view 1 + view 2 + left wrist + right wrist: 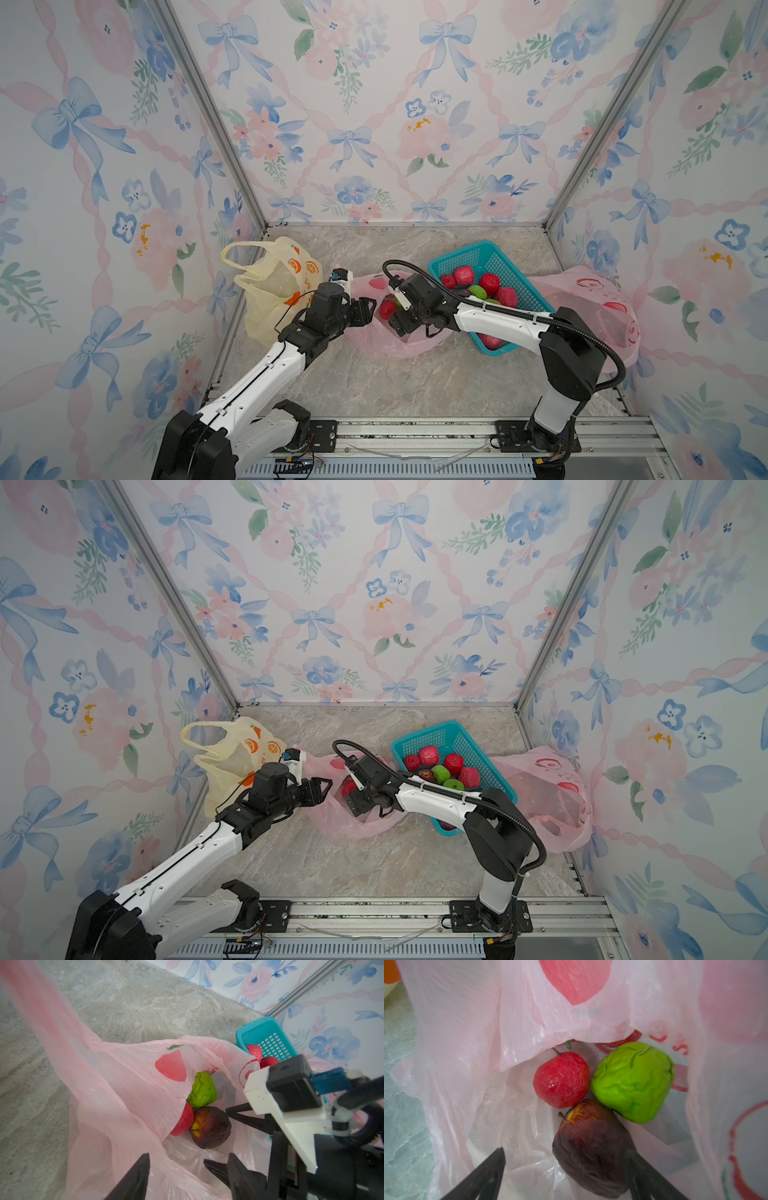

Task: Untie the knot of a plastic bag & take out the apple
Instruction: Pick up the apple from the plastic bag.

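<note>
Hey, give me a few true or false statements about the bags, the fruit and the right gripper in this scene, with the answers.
1. The middle pink bag lies open with three apples inside. True.
2. All three apples are red. False: there is one red apple, one green apple and one dark apple.
3. The teal basket is empty. False: red and green fruit lies in it.
4. The right gripper is open, with a jaw on either side of the dark apple. True.
5. A yellow bag with orange prints stands on the left arm's side. True.
</note>
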`<state>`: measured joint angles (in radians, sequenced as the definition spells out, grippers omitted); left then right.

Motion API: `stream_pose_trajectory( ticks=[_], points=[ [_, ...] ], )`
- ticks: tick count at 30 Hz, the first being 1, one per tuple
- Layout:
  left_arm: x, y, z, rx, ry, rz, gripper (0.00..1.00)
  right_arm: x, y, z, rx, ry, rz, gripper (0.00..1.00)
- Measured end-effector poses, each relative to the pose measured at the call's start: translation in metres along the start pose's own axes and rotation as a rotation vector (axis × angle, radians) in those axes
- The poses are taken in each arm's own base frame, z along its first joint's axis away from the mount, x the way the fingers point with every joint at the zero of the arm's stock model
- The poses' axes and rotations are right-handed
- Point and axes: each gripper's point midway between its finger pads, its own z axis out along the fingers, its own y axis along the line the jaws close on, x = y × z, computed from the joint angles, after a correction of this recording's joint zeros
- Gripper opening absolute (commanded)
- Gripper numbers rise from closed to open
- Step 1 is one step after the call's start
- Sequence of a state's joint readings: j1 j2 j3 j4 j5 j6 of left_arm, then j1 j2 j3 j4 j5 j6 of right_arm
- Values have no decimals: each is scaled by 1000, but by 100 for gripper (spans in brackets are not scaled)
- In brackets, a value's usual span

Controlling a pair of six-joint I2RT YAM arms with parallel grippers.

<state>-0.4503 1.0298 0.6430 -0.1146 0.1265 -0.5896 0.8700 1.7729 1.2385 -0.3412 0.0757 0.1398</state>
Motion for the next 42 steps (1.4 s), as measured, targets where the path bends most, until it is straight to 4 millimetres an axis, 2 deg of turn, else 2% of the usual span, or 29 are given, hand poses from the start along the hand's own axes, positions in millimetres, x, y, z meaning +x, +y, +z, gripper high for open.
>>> stream_pose_trajectory(
  ticks=[6,10,15,21,25,27,28,29,30,37,40,42],
  points=[
    [7,5,1,-14,22,-25,64,1,-6,13,43,38,-47,88],
    [5,8,0,-21,13,-35,64,13,-10,25,68,94,-72,87],
    [1,12,-4,-26,-6,-44,64,21,-15,28,90,130,-89,87],
    [2,14,-4,-29,-3,-49,64,19,-15,43,100,157,-98,84],
    [0,15,-6,-28,-13,-59,64,16,-15,44,100,154,-96,80],
    [-1,16,-7,-29,-17,-63,64,15,-15,45,100,156,-94,72],
    [-2,16,-7,-30,-19,-65,64,14,-15,46,101,154,-92,64],
    [-2,17,-7,-30,-20,-65,64,13,-14,46,100,152,-92,52],
    [-2,17,-7,-31,-21,-66,64,12,-14,46,101,151,-90,48],
    [-9,17,-13,-36,-53,-68,67,9,-11,41,77,137,-80,32],
    [-10,18,-14,-39,-59,-68,67,0,-7,27,49,98,-74,26],
    [-10,18,-14,-42,-60,-68,68,-13,-3,12,28,46,-68,25]
  ],
)
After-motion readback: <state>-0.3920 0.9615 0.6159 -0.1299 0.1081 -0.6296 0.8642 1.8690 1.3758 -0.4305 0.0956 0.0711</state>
